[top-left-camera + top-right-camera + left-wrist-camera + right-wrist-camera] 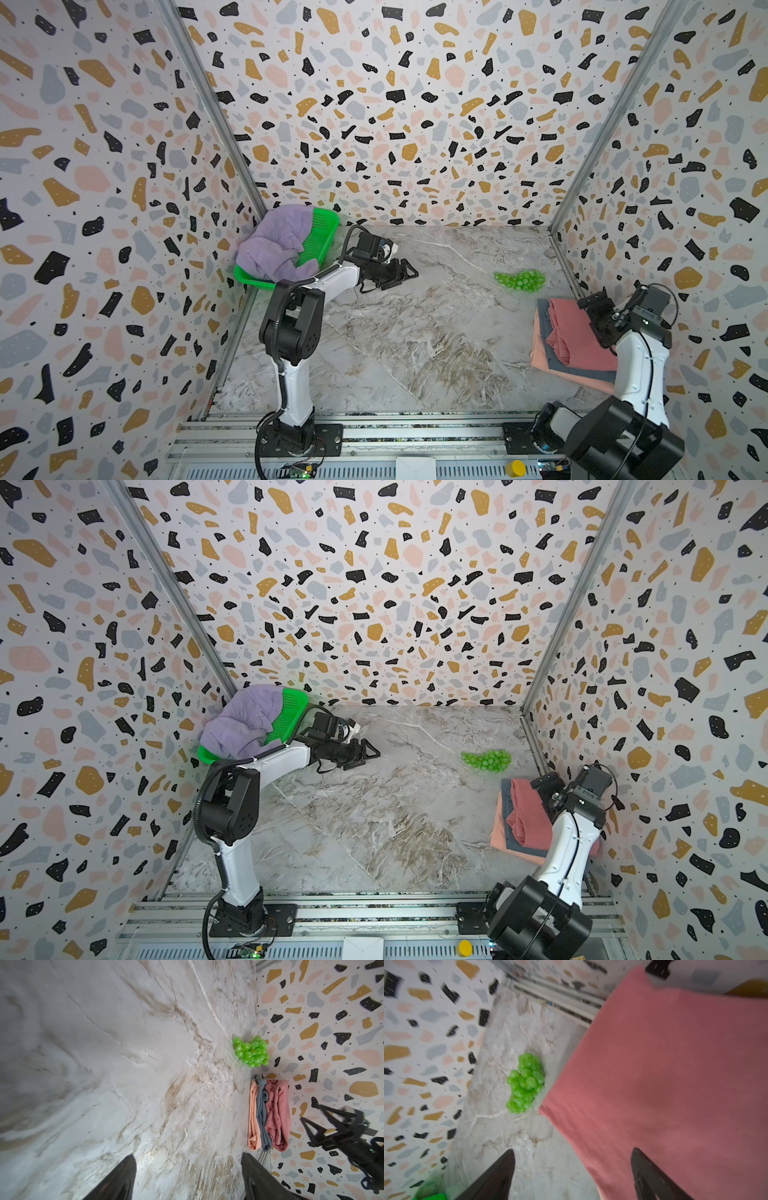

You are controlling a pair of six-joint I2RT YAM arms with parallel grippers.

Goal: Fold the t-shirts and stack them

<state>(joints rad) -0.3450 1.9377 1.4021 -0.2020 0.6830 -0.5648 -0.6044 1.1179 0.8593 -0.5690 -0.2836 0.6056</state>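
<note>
Coral-red t-shirt (575, 332) lies atop stack (542, 353).

Both top views are bright and evenly lit, with soft light falling from above and no hard glare. The green balls (519, 281) cast only a faint shadow on the bench (415, 340). Far left of them, the green basket (320, 237) tints the wall beside it green. Wide-angle distortion bows the wall posts toward the frame edges. In the left wrist view the green balls (251, 1051) are sharp, while the bench far from them smears soft. The right wrist view is motion-blurred throughout: the green balls (526, 1082), the coral-red t-shirt (664, 1084) beside them and the wall pattern all streak.
</note>
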